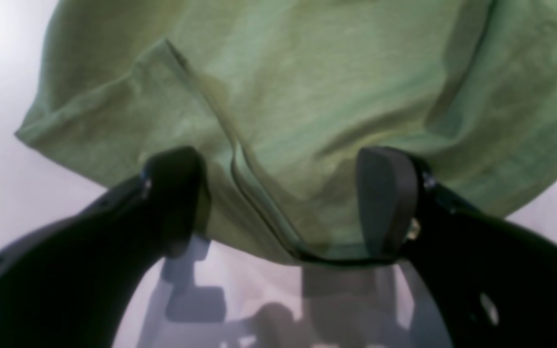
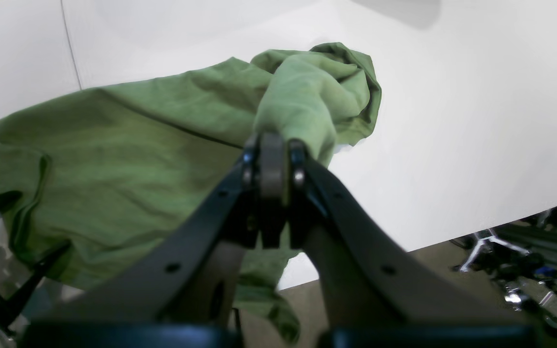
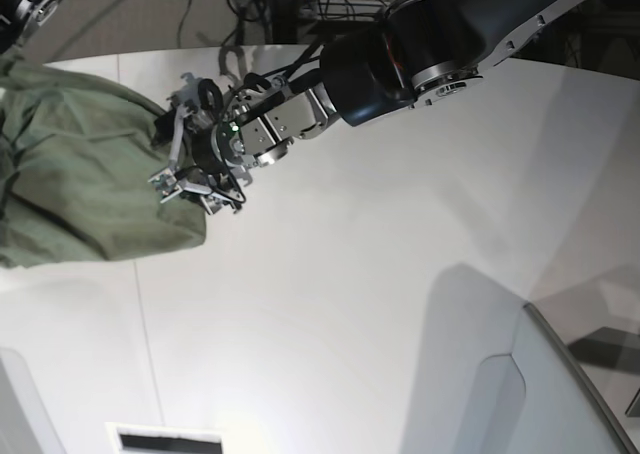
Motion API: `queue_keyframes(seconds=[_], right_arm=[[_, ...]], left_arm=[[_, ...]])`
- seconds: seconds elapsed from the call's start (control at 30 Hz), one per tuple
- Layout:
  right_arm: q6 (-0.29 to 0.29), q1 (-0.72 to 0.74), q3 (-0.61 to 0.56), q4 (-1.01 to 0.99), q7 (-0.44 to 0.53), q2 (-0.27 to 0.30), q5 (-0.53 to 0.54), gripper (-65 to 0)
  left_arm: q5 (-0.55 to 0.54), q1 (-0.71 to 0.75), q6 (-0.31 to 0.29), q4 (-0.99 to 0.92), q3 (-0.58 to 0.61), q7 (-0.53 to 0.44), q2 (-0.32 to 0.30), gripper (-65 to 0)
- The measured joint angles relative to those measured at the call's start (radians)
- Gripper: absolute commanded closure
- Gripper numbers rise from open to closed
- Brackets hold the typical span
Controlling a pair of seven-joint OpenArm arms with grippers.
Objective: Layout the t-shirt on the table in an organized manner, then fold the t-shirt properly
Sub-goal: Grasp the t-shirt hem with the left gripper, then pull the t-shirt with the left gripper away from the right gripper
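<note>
The olive-green t-shirt (image 3: 80,184) lies bunched on the white table (image 3: 350,274) at the far left of the base view. My left gripper (image 1: 281,203) is open at the shirt's right edge, and a folded hem (image 1: 259,203) runs between its two fingers. In the base view the left gripper (image 3: 190,189) reaches in from the upper right. My right gripper (image 2: 273,150) is shut on a lifted bunch of the t-shirt (image 2: 302,101), from which the cloth drapes down to the table (image 2: 452,121).
A grey raised panel (image 3: 560,394) stands at the lower right of the base view. A thin dark seam (image 3: 140,304) crosses the tabletop. Beyond the table's curved edge are floor and metal equipment (image 2: 525,261).
</note>
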Motion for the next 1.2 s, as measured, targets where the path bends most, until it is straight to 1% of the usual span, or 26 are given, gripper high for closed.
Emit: queue_keyframes(seconds=[0.07,0.13,0.17,0.23,0.3,0.37,0.4,0.5,0.6,0.7,0.77,0.83,0.87,0.93,0.97,1.0,1.03,1.13,1.2], right_arm=[[0.0,-0.001,0.0,0.0,-0.002,-0.024,0.001,0.0],[0.0,-0.001,0.0,0.0,-0.001,-0.04,0.0,0.0],[0.0,-0.002,0.002,0.0,0.0,-0.051,0.0,0.0],[0.0,-0.019,0.002,0.0,0.003,-0.081,0.002,0.0],[0.0,-0.032,0.005,0.0,-0.001,-0.12,-0.008,0.0],[0.0,-0.047,0.005,-0.001,0.001,-0.149,0.001,0.0],[0.0,-0.056,0.005,-0.001,0.006,-0.162,0.003,0.0],[0.0,-0.087,0.005,-0.001,0.061,-0.178,0.001,0.0],[0.0,-0.103,0.003,-0.018,0.076,-0.179,0.0,0.0],[0.0,-0.103,0.002,-0.06,0.078,-0.179,0.0,0.0],[0.0,-0.104,-0.002,-0.079,0.081,-0.179,-0.003,0.0],[0.0,-0.104,-0.005,-0.095,0.08,-0.18,-0.007,0.0],[0.0,-0.104,-0.006,-0.101,0.08,-0.179,-0.003,0.0],[0.0,-0.106,-0.014,-0.104,0.08,-0.179,-0.003,0.0],[-0.002,-0.106,-0.032,-0.104,0.08,-0.177,-0.011,0.0],[-0.001,-0.108,-0.055,-0.104,0.08,-0.176,-0.018,0.0],[0.0,-0.108,-0.076,-0.104,0.08,-0.179,-0.008,0.0],[0.0,-0.103,-0.116,-0.104,0.084,-0.182,0.006,0.0],[0.0,-0.104,-0.139,-0.101,0.083,-0.182,-0.001,0.0]], left_arm=[[0.003,-0.001,0.0,0.0,0.0,0.023,0.003,-46.4],[0.004,-0.004,-0.001,0.0,-0.002,0.042,0.007,-40.5],[0.005,-0.004,-0.001,0.002,-0.002,0.047,0.005,-36.4],[0.006,-0.005,-0.004,0.008,-0.002,0.045,-0.008,-28.1],[0.001,-0.011,-0.013,0.013,-0.002,0.039,-0.029,-22.7],[-0.005,-0.012,-0.026,0.017,-0.012,0.008,-0.058,-19.9],[-0.008,-0.011,-0.031,0.02,-0.035,0.001,-0.074,-18.9],[0.008,0.005,-0.034,0.035,-0.154,0.001,-0.122,-18.4],[0.039,0.013,-0.032,0.066,-0.252,0.023,-0.178,-18.4],[0.113,0.064,-0.025,0.138,-0.357,0.033,-0.241,-18.4],[0.164,0.114,-0.012,0.217,-0.433,0.089,-0.271,-18.4],[0.209,0.167,0.001,0.313,-0.507,0.174,-0.3,-19.4],[0.23,0.198,0.003,0.37,-0.544,0.231,-0.315,-19.4],[0.252,0.275,0.003,0.479,-0.639,0.299,-0.358,-19.6],[0.256,0.304,0.003,0.528,-0.687,0.341,-0.372,-19.6],[0.266,0.325,0.003,0.569,-0.735,0.403,-0.38,-19.6],[0.278,0.335,0.005,0.591,-0.769,0.44,-0.388,-19.6],[0.281,0.312,0.006,0.589,-0.809,0.5,-0.389,-19.6],[0.283,0.274,0.008,0.544,-0.807,0.499,-0.388,-19.6]])
